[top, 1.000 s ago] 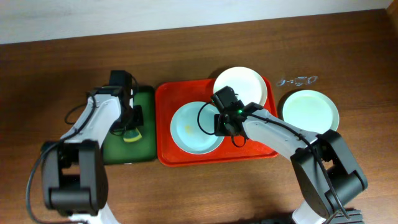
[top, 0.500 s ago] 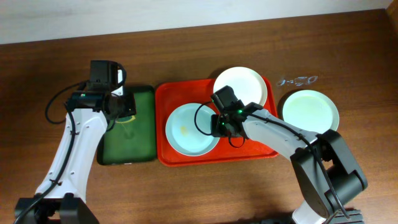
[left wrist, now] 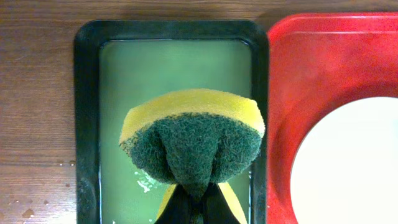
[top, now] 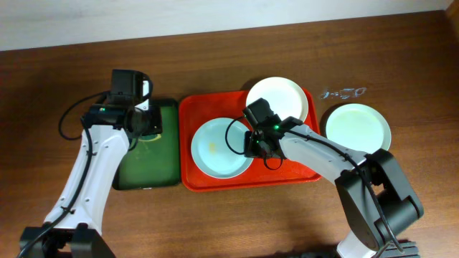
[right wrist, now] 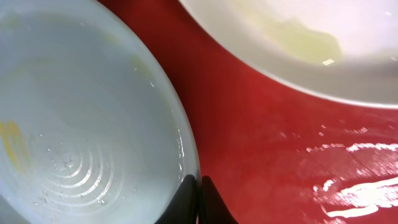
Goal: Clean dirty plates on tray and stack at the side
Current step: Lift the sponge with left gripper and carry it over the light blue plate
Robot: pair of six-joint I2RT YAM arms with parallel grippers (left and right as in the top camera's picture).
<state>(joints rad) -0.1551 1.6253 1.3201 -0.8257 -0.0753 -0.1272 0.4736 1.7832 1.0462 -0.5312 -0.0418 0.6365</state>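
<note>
Mint plate [top: 215, 149], smeared with yellow, lay on the left half of the red tray [top: 208, 106], where the right pincer [top: 255, 147] pinched its right rim, tips pressed together on that edge. The left pincer [top: 145, 122] hovered over the green tray [top: 154, 168], clamped on a folded yellow-and-green sponge [left wrist: 193, 134]. From that pincer the plate lay directly to the right, just past the two trays' adjoining rims. That appeared to make the left arm the one placed to scrub. Being round, the plate offered no long axis. A cream plate [top: 278, 97] rested at the red tray's far right corner, overlapping its rim. A second mint plate [top: 357, 129] sat on the bench [top: 401, 57] beyond the tray's right side.
</note>
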